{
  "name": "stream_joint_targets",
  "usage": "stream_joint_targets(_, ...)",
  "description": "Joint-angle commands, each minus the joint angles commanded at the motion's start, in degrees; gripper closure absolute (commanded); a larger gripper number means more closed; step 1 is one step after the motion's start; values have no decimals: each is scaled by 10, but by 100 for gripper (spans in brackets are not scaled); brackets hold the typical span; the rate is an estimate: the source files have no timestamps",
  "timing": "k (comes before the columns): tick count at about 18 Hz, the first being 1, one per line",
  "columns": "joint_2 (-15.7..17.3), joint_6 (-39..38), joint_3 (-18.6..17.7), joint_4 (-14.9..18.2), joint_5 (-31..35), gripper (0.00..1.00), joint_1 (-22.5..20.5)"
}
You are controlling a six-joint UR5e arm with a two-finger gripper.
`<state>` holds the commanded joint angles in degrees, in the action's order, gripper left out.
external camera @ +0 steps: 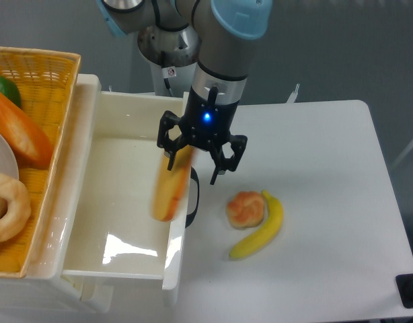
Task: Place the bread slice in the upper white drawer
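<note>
Upper white drawer (126,202) stands open at table's 9 o'clock side; gripper (196,165) above its right wall, fingers spread wide, clasping nothing; bread slice (170,190), blurred and edge-on, is just inside that wall, at gripper's 7 o'clock.

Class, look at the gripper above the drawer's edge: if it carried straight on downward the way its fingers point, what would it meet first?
Probably the front wall of the upper white drawer, or the blurred bread slice just below the gripper; depth is unclear from this one view.
</note>
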<state>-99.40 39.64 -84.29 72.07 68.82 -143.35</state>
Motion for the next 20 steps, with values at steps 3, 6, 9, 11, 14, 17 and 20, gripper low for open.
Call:
stream_joint_targets(3, 1, 0, 15, 0, -2, 0, -18)
stream_joint_targets(6, 0, 0, 22, 1, -2, 0, -36)
stream_joint_targets(9, 0, 44, 22, 0, 1, 0, -62)
stream_joint_targets(11, -2, 72, 20, -1, 2, 0, -71)
stream_joint_targets(14, -3, 153, 4, -5, 29, 0, -85)
stream_joint_targets(17, -3, 246, -14, -5, 39, 0, -119)
stream_joint_targets(20, -4, 326, -22, -4, 82, 0, -147)
